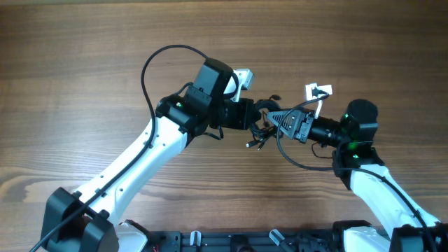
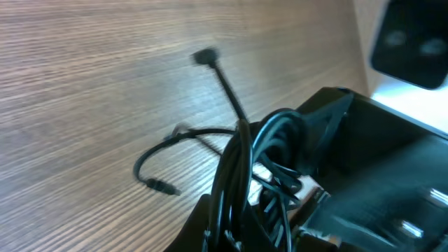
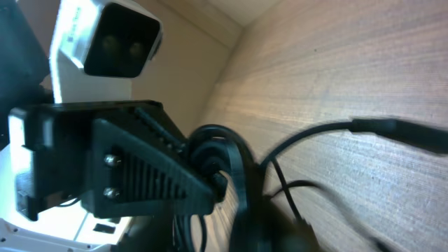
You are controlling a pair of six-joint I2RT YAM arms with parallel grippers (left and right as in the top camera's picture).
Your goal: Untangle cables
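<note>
The thin, dark black-green cables [image 1: 260,129] hang in a small tangled bunch near the middle of the brown wood-grain table [image 1: 84,56], right between the two arms' tips. The black left gripper [image 1: 257,112] reaches in from the left and the black right gripper [image 1: 274,117] from the right, so that their tips almost meet at the bunch.

In the left wrist view the cables [image 2: 241,168] rise as a tight bundle from between that gripper's own fingers at the bottom edge, and it is pinching them there. Several loops curl over the top of the bundle, close to the black wedge-shaped finger [image 2: 350,140] of the other arm (whether they touch it is hard to say). One stiff strand sticks out to the far left and ends in a small dark plug [image 2: 205,56] above the wood. A thinner wire [image 2: 161,155] hangs in a loose arc above the table just left of the bundle.

In the right wrist view the loops [image 3: 224,157] sit at the tip of the left arm's ribbed black finger [image 3: 140,175]. A thicker strand with a dark plug body [image 3: 392,129] runs off to the right. The right gripper's own fingers are dark and blurred at the bottom edge, so I cannot tell whether they are spread or pressed together.
</note>
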